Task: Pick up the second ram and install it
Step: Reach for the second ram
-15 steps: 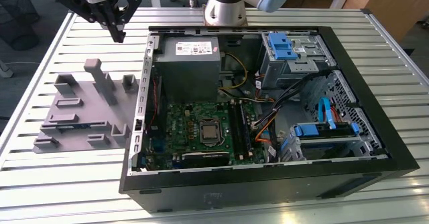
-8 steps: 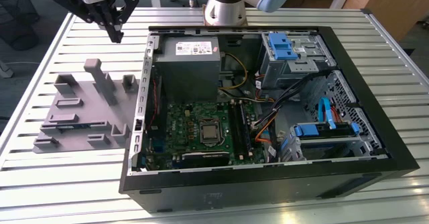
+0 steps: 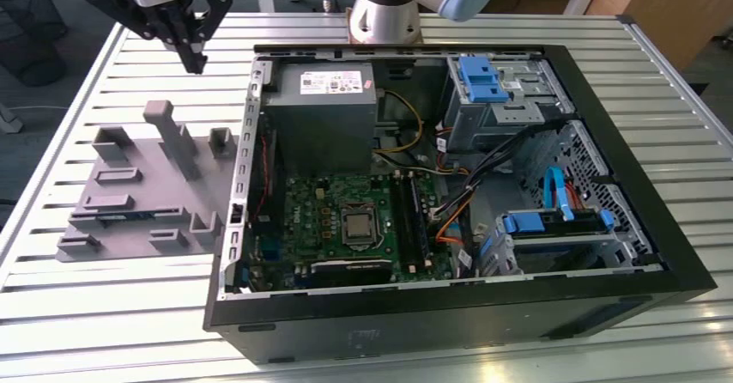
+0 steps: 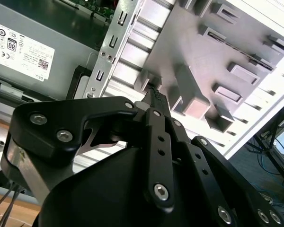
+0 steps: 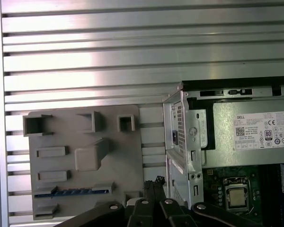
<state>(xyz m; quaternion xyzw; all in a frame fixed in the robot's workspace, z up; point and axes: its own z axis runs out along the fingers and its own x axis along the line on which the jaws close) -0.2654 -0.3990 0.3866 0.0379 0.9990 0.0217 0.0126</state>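
Second ram (image 5: 71, 192): one blue-green stick, standing on its long edge in a slot of the grey holder (image 5: 123, 156). In the exterior view it sits low on the side of the holder (image 3: 137, 203) toward the view's left, seen as a thin dark strip (image 3: 115, 216). Its long axis runs parallel to the bench slats and crosswise to the black motherboard slots (image 3: 409, 220).

End effector (image 3: 197, 61) hangs above the holder's far edge, well apart from the ram. Its fingers are pinched together with nothing between them, tips pointing down; both wrist views agree (image 5: 154, 183) (image 4: 154, 92).

Surface is a bench (image 3: 481, 31) of ribbed aluminium slats. One holder, and just beside it one open computer case (image 3: 641, 185) lying on its side. Inside: one motherboard (image 3: 326, 203), one processor (image 3: 359, 224), one grey power supply (image 3: 326, 100), and two clusters of blue drive clips (image 3: 481, 78).

Beyond the bench there's wooden furniture and dark floor.
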